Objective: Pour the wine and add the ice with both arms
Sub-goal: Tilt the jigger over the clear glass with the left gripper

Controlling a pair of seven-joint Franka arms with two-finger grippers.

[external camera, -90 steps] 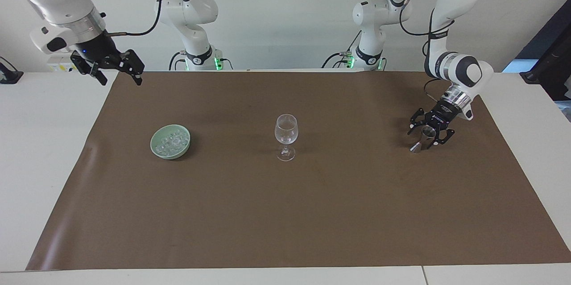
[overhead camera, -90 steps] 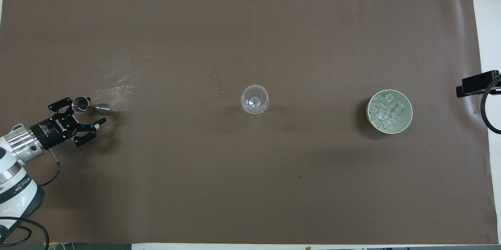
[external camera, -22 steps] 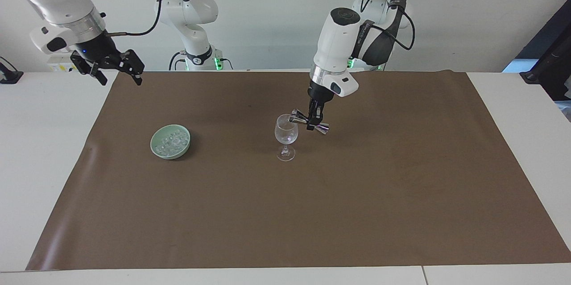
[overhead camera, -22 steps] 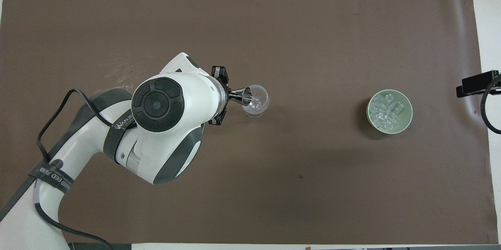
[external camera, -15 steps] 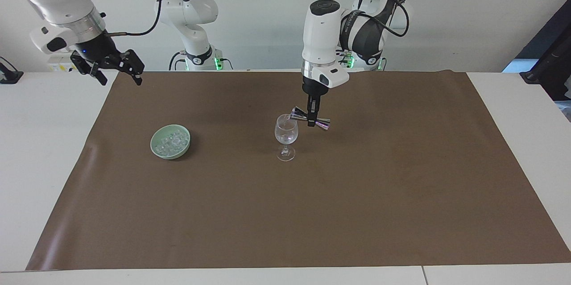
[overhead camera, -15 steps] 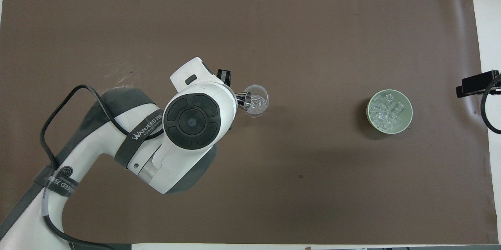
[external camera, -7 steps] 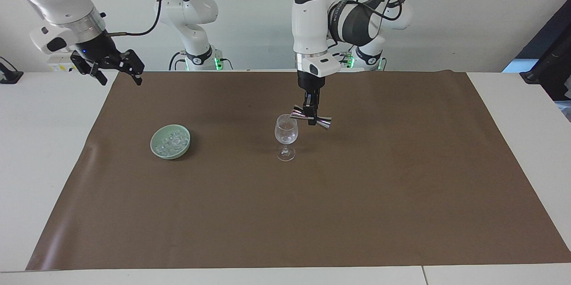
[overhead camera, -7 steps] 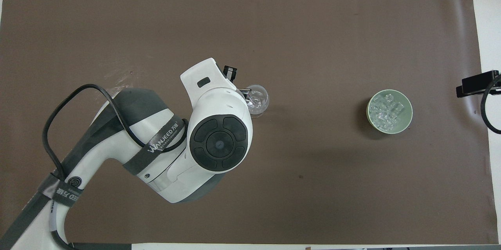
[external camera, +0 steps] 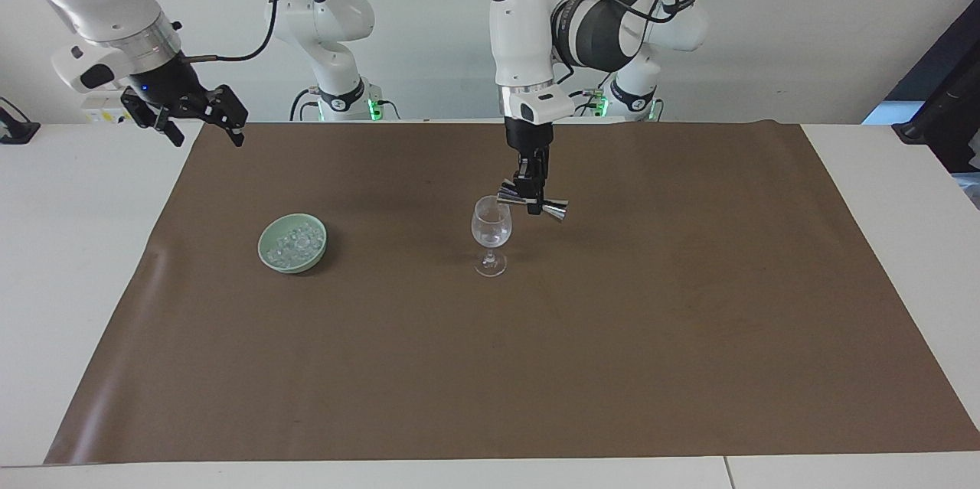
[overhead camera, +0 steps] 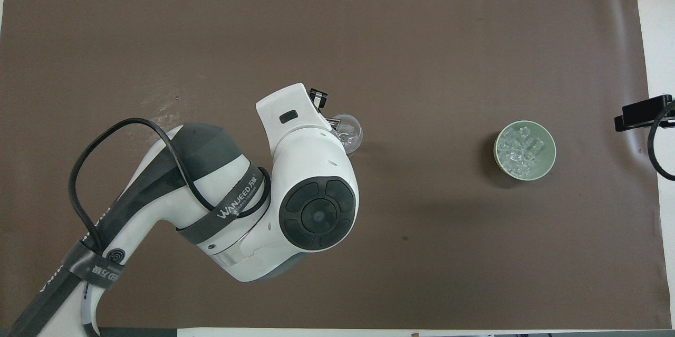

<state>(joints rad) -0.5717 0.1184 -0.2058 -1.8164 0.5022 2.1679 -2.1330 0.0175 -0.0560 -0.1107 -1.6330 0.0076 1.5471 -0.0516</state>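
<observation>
— At ten o'clock over the brown mat (external camera: 536,366): right gripper (external camera: 205,132), jaws spread wide, gripping nothing, waiting in the air.
— And down from those jaws?
— At about five o'clock from them, resting on the mat: pale green bowl (external camera: 266,253), round, shallow, glazed smooth. Heaped inside, the ice (external camera: 295,242), small glassy whitish lumps. Closest to the right arm by a good way.
— Then at the mat's centre?
— Wine glass (external camera: 491,226), upright, clear, thin-stemmed on a round foot. Looks fragile and easy to tip.
— At one o'clock from its rim?
— Left gripper (external camera: 534,197), pointing down at a slant, clenched on the waist of a steel jigger (external camera: 536,206). Polished, hourglass-shaped, two cones joined at the narrow middle. Long axis nearly level, running nine to three, with one mouth right at the glass rim and the other cone sticking out toward the left arm's end.
— Pouring, then?
— Probably mid-pour or just finishing; cannot make out any stream. Hinges on holding that mouth over the glass's opening without knocking the rim. Ice likely next, for the right arm.
</observation>
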